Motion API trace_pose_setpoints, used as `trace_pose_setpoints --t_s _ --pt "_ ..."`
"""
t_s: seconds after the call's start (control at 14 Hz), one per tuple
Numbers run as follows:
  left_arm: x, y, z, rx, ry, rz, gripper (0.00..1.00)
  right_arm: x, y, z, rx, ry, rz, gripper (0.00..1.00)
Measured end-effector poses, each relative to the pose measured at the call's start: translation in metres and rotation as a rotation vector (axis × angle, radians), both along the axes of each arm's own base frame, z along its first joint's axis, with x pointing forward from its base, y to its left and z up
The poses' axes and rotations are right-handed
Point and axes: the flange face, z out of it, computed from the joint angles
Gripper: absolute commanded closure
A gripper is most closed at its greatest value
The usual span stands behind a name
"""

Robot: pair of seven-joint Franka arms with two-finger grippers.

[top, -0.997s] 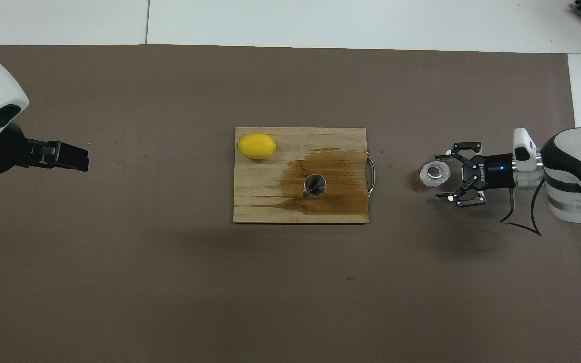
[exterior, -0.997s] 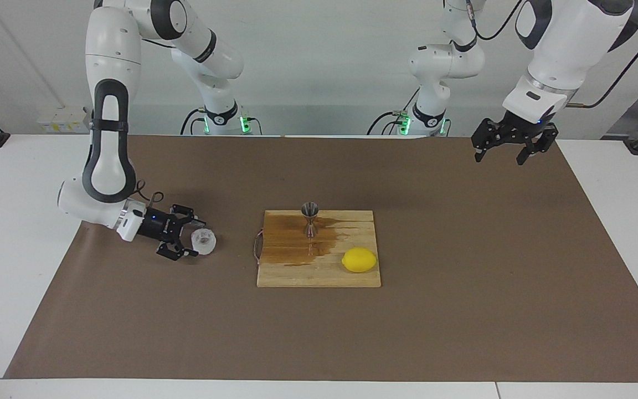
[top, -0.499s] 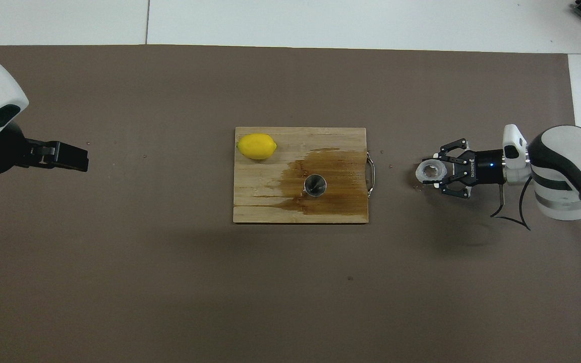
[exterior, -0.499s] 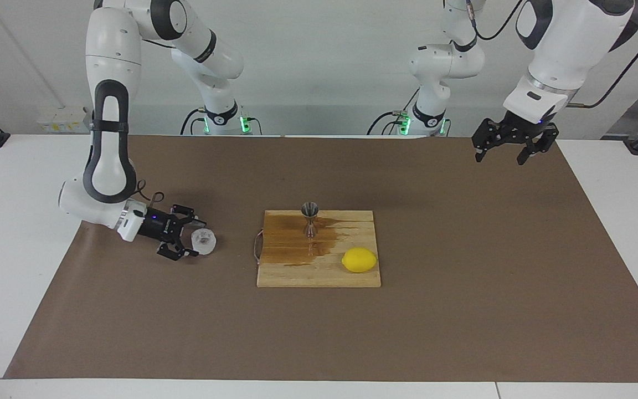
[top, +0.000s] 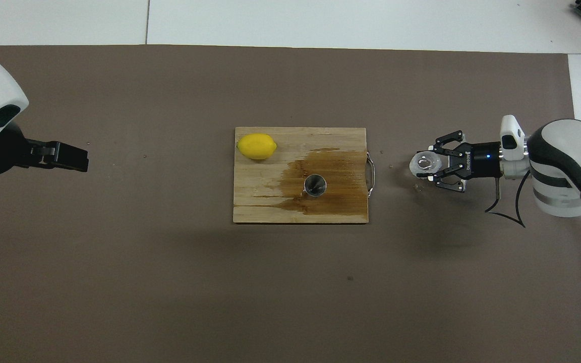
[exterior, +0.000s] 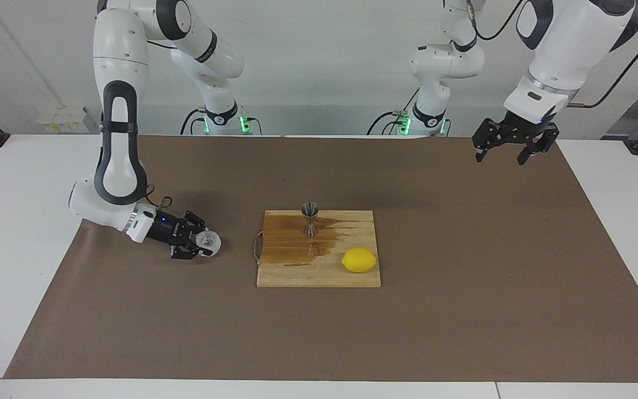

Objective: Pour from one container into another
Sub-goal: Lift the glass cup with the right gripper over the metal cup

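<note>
The squat clear glass cup point(exterior: 211, 241) sits low at the brown mat, toward the right arm's end of the table. My right gripper point(exterior: 205, 244) reaches in sideways and is shut on the cup point(top: 423, 162), a finger on each side. I cannot tell whether the cup touches the mat. The steel hourglass jigger point(exterior: 310, 218) stands upright on the wooden cutting board point(exterior: 319, 274), inside a brown wet stain. My left gripper point(exterior: 500, 157) hangs open and holds nothing, high over the mat at the left arm's end, where that arm waits.
A yellow lemon point(exterior: 359, 260) lies on the board's corner farther from the robots, toward the left arm's end. The board has a metal handle point(top: 370, 174) on the edge facing the cup. A brown mat point(exterior: 463, 310) covers the table.
My right gripper closed around the glass cup, then carried it a little toward the cutting board. The left arm has barely moved.
</note>
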Motion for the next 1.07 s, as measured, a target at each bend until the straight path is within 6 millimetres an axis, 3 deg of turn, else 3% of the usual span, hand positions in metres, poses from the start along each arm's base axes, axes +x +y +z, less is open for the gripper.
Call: trace_pose_setpoints --t_s 0.21,0.43,0.57,0.78,1.07 --pt "0.000 0.000 0.000 0.000 0.000 0.000 0.00 -0.002 0.050 0.065 -0.063 0.073 -0.033 0.70" --pt "0.000 0.000 0.000 0.000 0.000 0.000 0.00 -0.011 0.108 0.107 -0.147 0.113 -0.050 0.69" --pt "0.000 0.000 0.000 0.000 0.001 0.000 0.00 -0.017 0.150 0.122 -0.210 0.104 -0.063 0.69" --pt "0.000 0.000 0.000 0.000 0.001 0.000 0.00 -0.023 0.197 0.129 -0.306 0.082 -0.092 0.69" --pt "0.000 0.000 0.000 0.000 0.001 0.000 0.00 -0.033 0.234 0.129 -0.440 0.057 -0.083 0.69"
